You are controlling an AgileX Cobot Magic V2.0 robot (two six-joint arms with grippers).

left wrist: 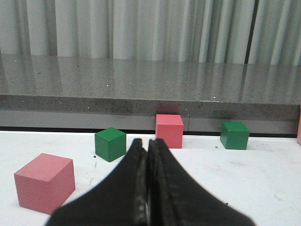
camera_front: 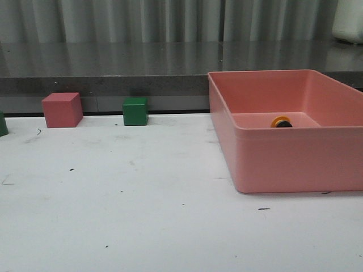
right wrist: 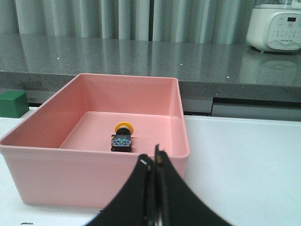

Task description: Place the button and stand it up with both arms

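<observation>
A white table fills the near ground of the front view, matt and scuffed, with small dark specks and short scratch marks scattered over it. Along its far edge runs a grey speckled stone counter with a polished top that mirrors the pale pleated curtain hanging behind it. A white kitchen appliance with a small display stands on that counter at the far right. On the right of the table sits a deep pink tray with smooth plastic walls. The button lies on its side on the tray floor, toward the middle, yellow cap pointing to the back wall and the black base with blue-green bits toward the near wall; from the front only its yellow rim and a bit of black peep over the near wall. By the counter's foot stand a pink cube and a green cube, apart from each other; the left wrist view shows two more cubes nearer that arm, one pink and one green. The left gripper is pressed together and holds nothing, above the table. The right gripper is likewise pressed together and empty, just outside the tray's near wall
</observation>
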